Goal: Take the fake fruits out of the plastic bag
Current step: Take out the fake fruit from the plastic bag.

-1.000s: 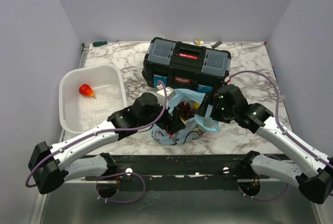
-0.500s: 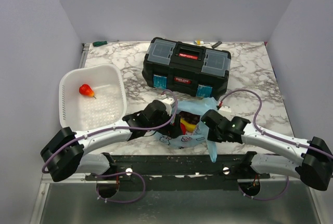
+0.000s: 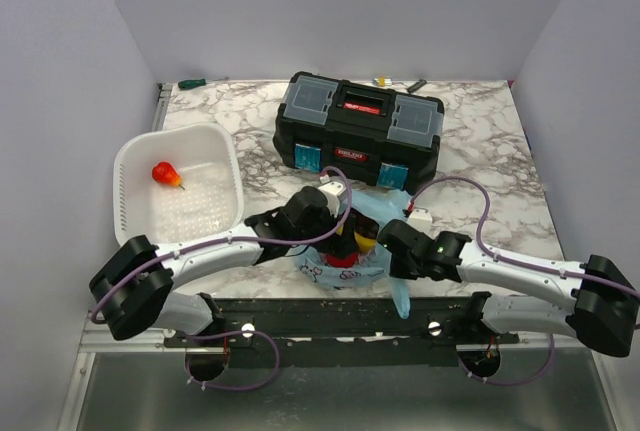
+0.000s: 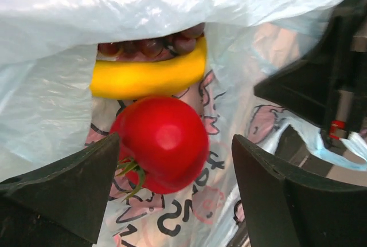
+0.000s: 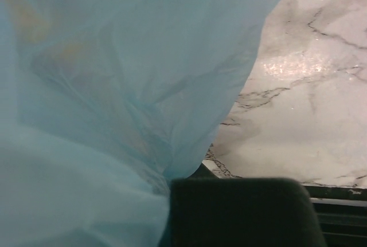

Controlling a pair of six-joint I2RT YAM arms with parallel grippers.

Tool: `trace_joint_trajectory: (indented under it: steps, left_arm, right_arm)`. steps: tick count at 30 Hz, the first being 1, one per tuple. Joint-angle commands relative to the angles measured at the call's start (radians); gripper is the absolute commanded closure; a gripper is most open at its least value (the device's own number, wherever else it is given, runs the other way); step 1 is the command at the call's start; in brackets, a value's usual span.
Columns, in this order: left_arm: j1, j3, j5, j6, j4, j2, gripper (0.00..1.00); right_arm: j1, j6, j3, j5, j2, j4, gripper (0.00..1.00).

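**Nothing's coming out yet**

We're seeing the plastic bag (image 3: 322, 273) lying at 6 o'clock of the toolbox (image 3: 360, 126), with the right gripper (image 3: 391, 235) clamping closed on its film. The left gripper (image 4: 175, 144) is gaping wide around the tomato (image 4: 163, 141), holding nothing; banana (image 4: 149, 76) and grapes (image 4: 150, 46) are sitting at its 12 o'clock.

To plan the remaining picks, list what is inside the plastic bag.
Inside the plastic bag, a round red tomato lies nearest the opening, a yellow banana beyond it, and dark grapes past that, half covered by film. Anything deeper is hidden by crumpled plastic.
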Motion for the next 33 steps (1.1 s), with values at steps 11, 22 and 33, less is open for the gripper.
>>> trace_joint_trajectory:
  steps: [11, 22, 33]
  left_arm:
    - [-0.116, 0.134, -0.222, 0.045, -0.073, 0.265, 0.25]
    - [-0.115, 0.141, -0.140, 0.055, -0.111, 0.021, 0.53]
    - [0.011, 0.123, 0.069, 0.044, -0.122, -0.409, 0.60]
  right_arm:
    - [0.018, 0.015, -0.047, -0.024, -0.042, 0.053, 0.99]
    - [0.018, 0.002, -0.053, -0.012, -0.038, 0.061, 0.99]
    - [0.019, -0.010, -0.045, 0.006, -0.038, 0.050, 0.99]
